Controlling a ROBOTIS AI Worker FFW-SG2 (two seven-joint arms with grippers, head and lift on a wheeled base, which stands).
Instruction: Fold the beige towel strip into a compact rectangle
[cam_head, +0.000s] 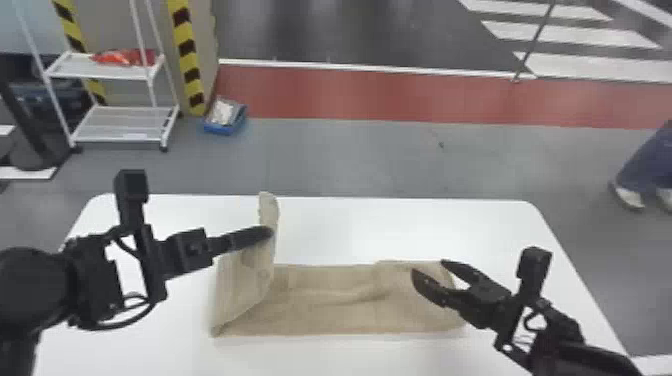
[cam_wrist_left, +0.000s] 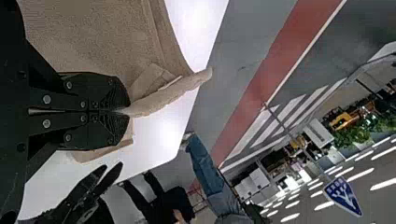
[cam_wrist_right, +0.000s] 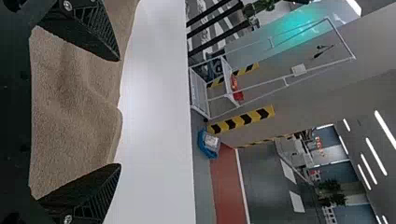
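"Where does the work lie from you?"

"The beige towel strip (cam_head: 330, 305) is on the white desk (cam_head: 400, 225), its long axis running across me from left to right. Most of it lies flat between my two arms. The left end stands up as a flap."

"What holds that flap up?"

"My left gripper (cam_head: 270, 231). Its jaws are clenched on the cloth, and in the left wrist view a tongue of towel pokes out past the tips. So the flat length lies to the right of that grip."

"And the other arm?"

"My right gripper (cam_head: 428, 266) is by the opposite end, with its jaws spread and no cloth pinched between them. They point in over the towel, toward the far left. Whether a tip touches the fabric, I can't tell."

"Which arm is the nearer for the coming move?"

"For the raised end, the left; it has the cloth. I judge the fold should go rightward along the long axis, bringing the flap down over the flat part with its edges lined up. If I swing it askew, the rectangle comes out crooked; pull too hard, and the loose right end may slide."
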